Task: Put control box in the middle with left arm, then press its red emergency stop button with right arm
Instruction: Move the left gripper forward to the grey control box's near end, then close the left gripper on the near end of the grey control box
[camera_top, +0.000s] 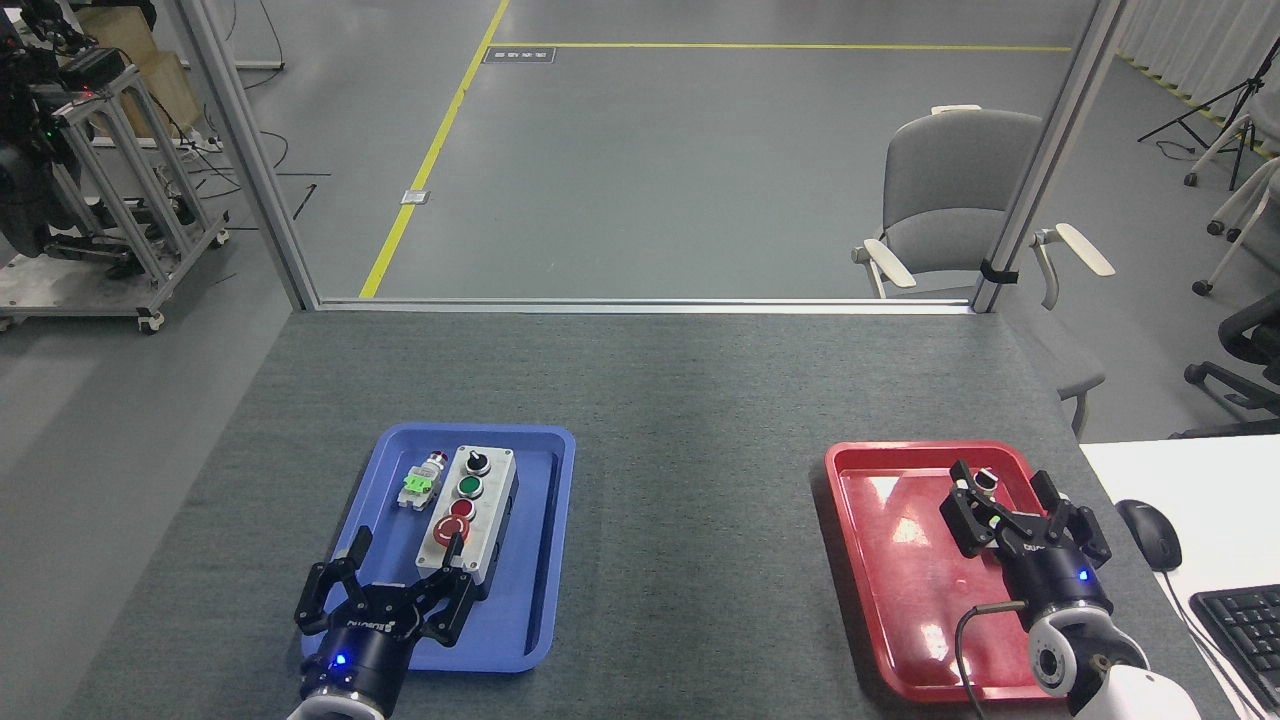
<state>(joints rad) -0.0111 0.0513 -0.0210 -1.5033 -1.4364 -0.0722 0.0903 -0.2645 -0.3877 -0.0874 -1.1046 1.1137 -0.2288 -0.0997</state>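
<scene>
The control box lay in the blue tray on the left of the surface. The left tool hovered wide open at its near end, empty. The right tool, spread open, hung over the red tray.

Bare tabletop between both trays

Control box in blue tray, left end effector spread beside it
</scene>
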